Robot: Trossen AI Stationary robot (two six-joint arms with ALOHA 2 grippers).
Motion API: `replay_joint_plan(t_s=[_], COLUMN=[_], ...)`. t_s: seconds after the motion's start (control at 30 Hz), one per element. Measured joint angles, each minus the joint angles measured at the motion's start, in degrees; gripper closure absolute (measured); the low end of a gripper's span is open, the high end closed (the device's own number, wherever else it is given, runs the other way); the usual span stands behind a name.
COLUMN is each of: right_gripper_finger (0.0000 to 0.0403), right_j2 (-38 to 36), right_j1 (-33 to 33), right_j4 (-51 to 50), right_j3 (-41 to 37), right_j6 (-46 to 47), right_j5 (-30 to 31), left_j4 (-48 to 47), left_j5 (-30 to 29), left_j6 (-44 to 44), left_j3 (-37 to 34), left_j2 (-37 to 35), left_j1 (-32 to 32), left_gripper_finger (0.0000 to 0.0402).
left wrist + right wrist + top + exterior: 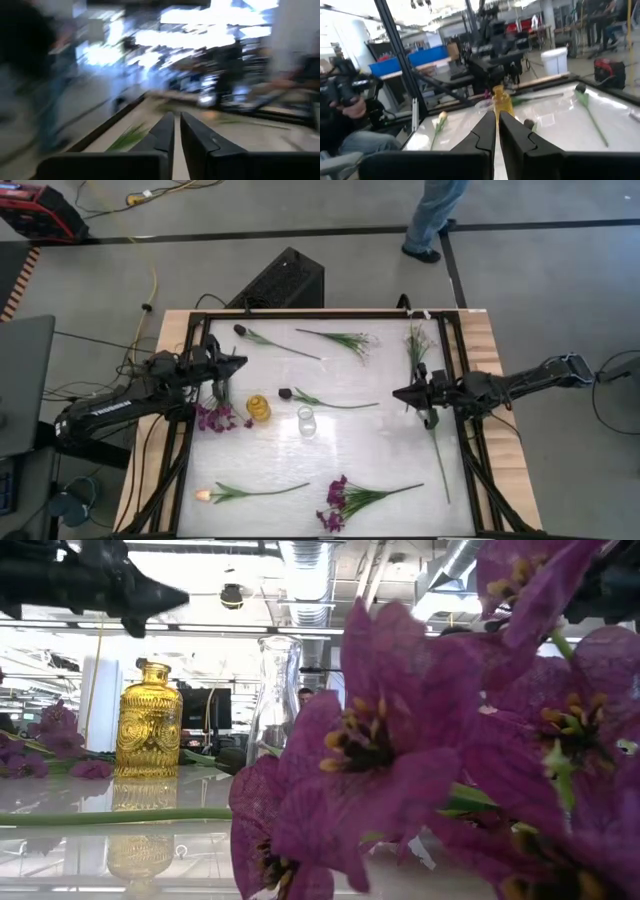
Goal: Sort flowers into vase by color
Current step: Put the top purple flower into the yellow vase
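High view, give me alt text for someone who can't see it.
Seen from above, two dark arms reach in over a white table strewn with flowers: the left gripper near a yellow vase and a clear vase, the right gripper opposite, both shut and empty. Purple flowers lie at the near edge.

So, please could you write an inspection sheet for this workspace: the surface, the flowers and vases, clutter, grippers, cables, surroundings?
Surface: white table, wooden edges, dark frame.
Job's things: yellow vase and clear vase upright near the middle, both without flowers; purple flowers at the near edge, more beside the yellow vase; orange tulip, dark buds and white sprigs lying flat.
Clutter: nothing seen.
Grippers: left gripper shut, empty; right gripper shut, empty.
Cables: yellow cable on the floor.
Surroundings: person standing beyond the table.
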Motion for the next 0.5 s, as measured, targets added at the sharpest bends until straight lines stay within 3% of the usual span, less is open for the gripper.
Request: replay_joint_plan(t_s=[0.07, 0.13, 0.33, 0.43, 0.5], right_gripper_finger=[0.0352, 0.0352, 0.0352, 0.0352, 0.0352], right_j2=[2.27, 5.05, 13.10, 16.39, 18.32], right_j1=[0.53, 0.95, 0.59, 0.18, 0.28], right_j4=[0.34, 0.16, 0.24, 0.20, 0.20], right_j3=[0.94, 1.58, 4.25, 5.38, 5.86], right_j6=[0.47, 0.47, 0.40, 0.19, 0.17], right_j5=[0.00, 0.00, -0.07, -0.07, -0.07], left_j4=[-9.52, -20.63, -43.11, -57.24, -66.30], left_j5=[-11.59, -18.97, -26.52, -33.30, -32.31], left_j6=[-3.70, -1.80, 1.91, -2.32, -4.63], left_j3=[4.56, 10.44, 28.28, 37.46, 42.53], left_j2=[2.15, 5.32, 20.66, 30.81, 37.57], left_j1=[0.20, 0.41, 0.73, 2.94, 5.45], left_gripper_finger=[0.0363, 0.0349, 0.0317, 0.0311, 0.0310])
